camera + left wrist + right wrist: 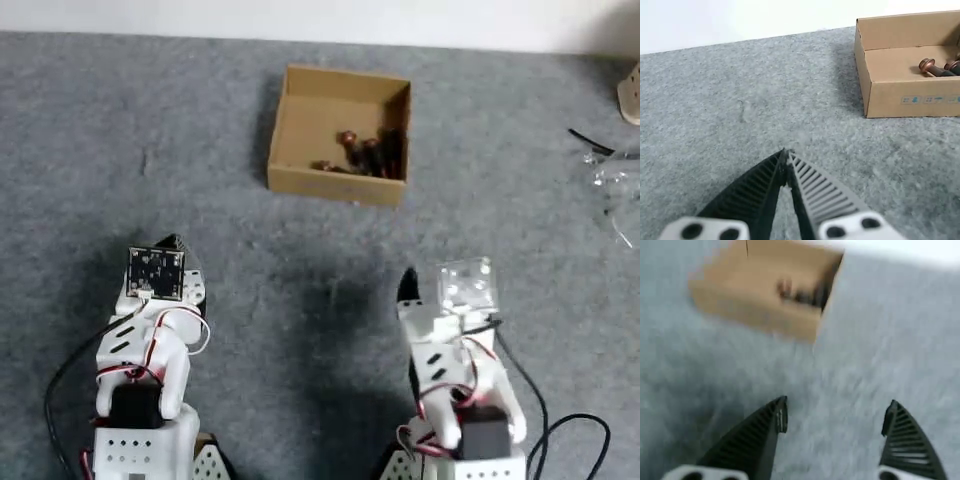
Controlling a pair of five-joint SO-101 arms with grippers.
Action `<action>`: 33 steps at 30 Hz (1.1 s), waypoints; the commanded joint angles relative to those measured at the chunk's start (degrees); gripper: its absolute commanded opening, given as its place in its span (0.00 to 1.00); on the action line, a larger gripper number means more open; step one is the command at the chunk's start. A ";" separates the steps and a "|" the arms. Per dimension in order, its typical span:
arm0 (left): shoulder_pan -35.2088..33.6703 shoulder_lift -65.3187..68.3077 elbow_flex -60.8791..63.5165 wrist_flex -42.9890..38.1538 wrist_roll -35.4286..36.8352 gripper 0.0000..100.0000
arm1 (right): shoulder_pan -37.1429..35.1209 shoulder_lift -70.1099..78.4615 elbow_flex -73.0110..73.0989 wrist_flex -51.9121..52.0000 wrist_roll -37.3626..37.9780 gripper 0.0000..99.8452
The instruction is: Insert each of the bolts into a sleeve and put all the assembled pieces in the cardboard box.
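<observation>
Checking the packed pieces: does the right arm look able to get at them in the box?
Probably yes: the right gripper is open, only bare mat lies between it and the box, whose top is open over the pieces.

The open cardboard box (pixel 338 150) sits on grey felt; dark brown bolt-and-sleeve pieces (pixel 365 152) lie heaped inside its right part.

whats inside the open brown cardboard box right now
The open brown cardboard box holds a cluster of dark coppery bolt-and-sleeve pieces lying toward one side of its floor. They overlap, so their count is unclear, and the near wall hides some floor.
</observation>
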 commanded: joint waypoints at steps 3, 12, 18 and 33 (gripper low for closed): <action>-0.40 -0.84 0.92 -1.14 -0.26 0.01 | 1.36 -0.66 9.01 -4.35 -4.75 0.28; -0.22 -0.84 0.92 -1.23 -0.26 0.01 | 1.19 -0.31 18.86 -4.26 -9.14 0.28; 5.67 -0.40 1.36 -1.05 -1.41 0.01 | 1.10 -0.31 18.86 2.68 -9.05 0.28; -3.38 -0.84 1.45 37.19 -7.47 0.01 | 18.86 -0.57 18.86 13.93 -9.32 0.28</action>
